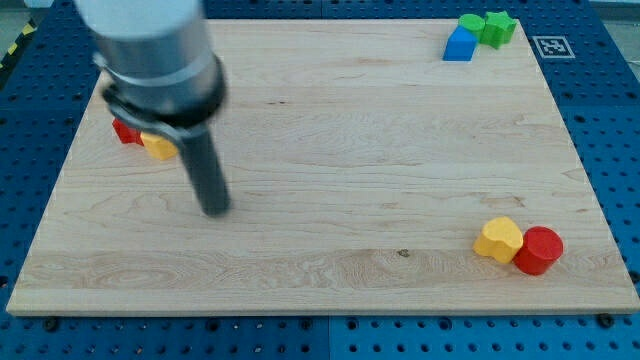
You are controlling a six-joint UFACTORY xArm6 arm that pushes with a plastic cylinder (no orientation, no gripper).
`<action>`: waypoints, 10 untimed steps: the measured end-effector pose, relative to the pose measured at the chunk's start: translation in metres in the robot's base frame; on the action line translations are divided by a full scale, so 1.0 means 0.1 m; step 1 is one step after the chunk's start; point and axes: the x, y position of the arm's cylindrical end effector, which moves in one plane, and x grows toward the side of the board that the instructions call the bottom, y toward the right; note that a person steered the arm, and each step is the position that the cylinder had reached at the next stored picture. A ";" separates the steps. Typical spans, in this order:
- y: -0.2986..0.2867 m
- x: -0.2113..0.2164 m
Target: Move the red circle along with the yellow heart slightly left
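One red circle [539,250] against one yellow heart [498,240], my tip [215,209] well apart leftward; no claw visible.

The red circle [539,250] is lying flat near the board's bottom right corner, a short round block with its face up. The yellow heart [499,239] is sitting just to its left, touching it, also lying flat, slightly farther from the board's bottom edge than the red block.
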 end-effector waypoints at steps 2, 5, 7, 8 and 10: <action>2.20 0.57; 3.27 0.67; 3.53 0.63; 3.53 0.55; 3.54 0.45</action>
